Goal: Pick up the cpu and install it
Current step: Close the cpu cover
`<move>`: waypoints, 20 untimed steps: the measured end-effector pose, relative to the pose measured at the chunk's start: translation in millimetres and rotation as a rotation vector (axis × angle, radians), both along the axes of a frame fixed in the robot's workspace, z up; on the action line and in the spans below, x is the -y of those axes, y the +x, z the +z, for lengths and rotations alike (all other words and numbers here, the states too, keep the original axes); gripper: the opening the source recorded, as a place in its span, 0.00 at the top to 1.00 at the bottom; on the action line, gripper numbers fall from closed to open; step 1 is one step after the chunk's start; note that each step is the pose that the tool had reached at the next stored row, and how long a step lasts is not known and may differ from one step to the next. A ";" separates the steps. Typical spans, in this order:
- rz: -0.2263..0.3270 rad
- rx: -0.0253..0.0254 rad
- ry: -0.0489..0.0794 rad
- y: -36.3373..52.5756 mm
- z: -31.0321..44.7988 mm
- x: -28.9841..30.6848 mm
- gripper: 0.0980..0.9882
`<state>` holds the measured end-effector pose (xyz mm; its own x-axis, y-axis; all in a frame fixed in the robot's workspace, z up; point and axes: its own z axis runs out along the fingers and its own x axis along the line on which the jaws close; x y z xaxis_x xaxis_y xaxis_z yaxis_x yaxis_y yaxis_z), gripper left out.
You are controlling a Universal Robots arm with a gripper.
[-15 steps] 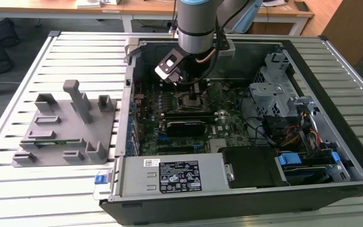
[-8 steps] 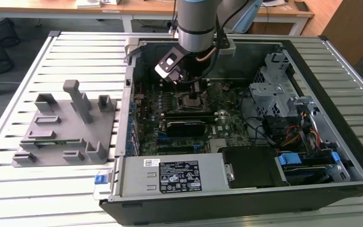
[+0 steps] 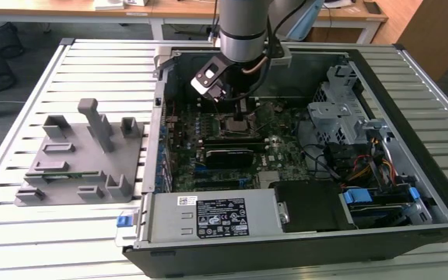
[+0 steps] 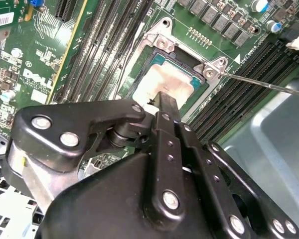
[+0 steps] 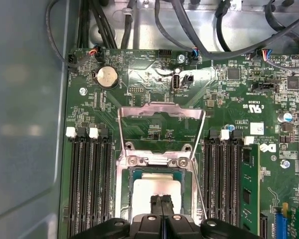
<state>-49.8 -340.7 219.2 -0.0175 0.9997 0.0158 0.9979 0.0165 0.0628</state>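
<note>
Socket on the mobo holds the cpu. The chip lies flat inside the socket frame, silver top up, w/ a thin green edge round it. Load plate is flipped open, off the socket. Thin lever rod sticks out free beside the socket. Black DIMM slots flank the socket on both sides.

Gripper sits right over the socket. Jaws are pressed together, no gap visible, and not pinching the chip. Tips are on or just above the cpu's top; can't tell if touching.

Exterior view: PC case lies open on a slatted table. Inside it are the mobo, PSU, drive cage and cable bundle. Cage and cables are on the exterior view's right of the socket. Black block lies just beside the socket. Grey fixture stands outside the case, well apart from the socket on the exterior view's left.
</note>
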 end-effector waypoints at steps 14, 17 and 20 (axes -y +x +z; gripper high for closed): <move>0.000 -0.0001 0.000 0.0 37.0 0.0 0.98; 0.000 -0.0001 0.000 0.0 43.9 0.0 0.98; 0.000 -0.0003 0.000 0.1 45.5 2.3 0.98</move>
<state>-49.7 -343.0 264.7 -0.0175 0.9997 0.0159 0.9979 0.0165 0.0625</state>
